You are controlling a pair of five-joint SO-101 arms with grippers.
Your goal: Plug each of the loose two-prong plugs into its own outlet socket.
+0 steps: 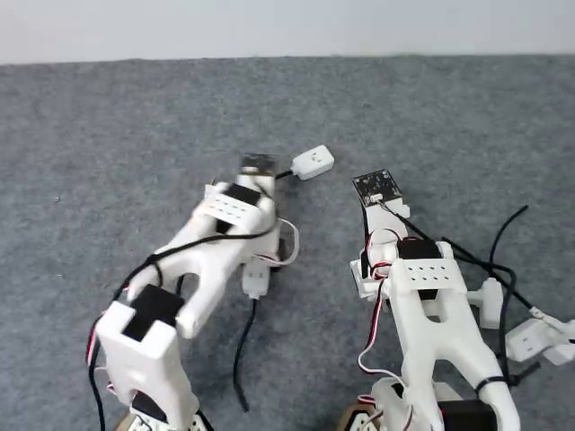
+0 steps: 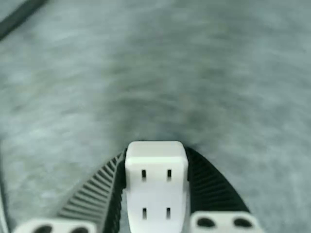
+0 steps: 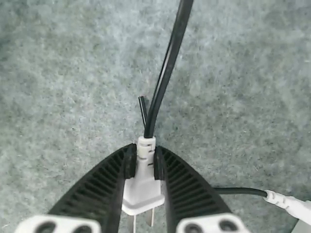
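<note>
Looks like the pairing step for the first set. Near right on the counter (image 1: 108, 117) I count two loose white connectors (image 1: 539, 339), plus a third connector (image 1: 256, 280) under the left arm. The right hand (image 3: 144, 155) is clamped on one plug (image 3: 142, 189). Farther out, mid-counter, the left hand (image 2: 156, 154) is gripping one socket (image 2: 156, 184). Next up, I'd guess: line the prongs up with the slots.

Grey, felt-like table covering (image 1: 108, 135) under everything, with a pale wall strip (image 1: 269, 27) along its far edge.

Grey felt-like table cover (image 1: 108, 135) meets a pale wall (image 1: 269, 27) behind.
</note>
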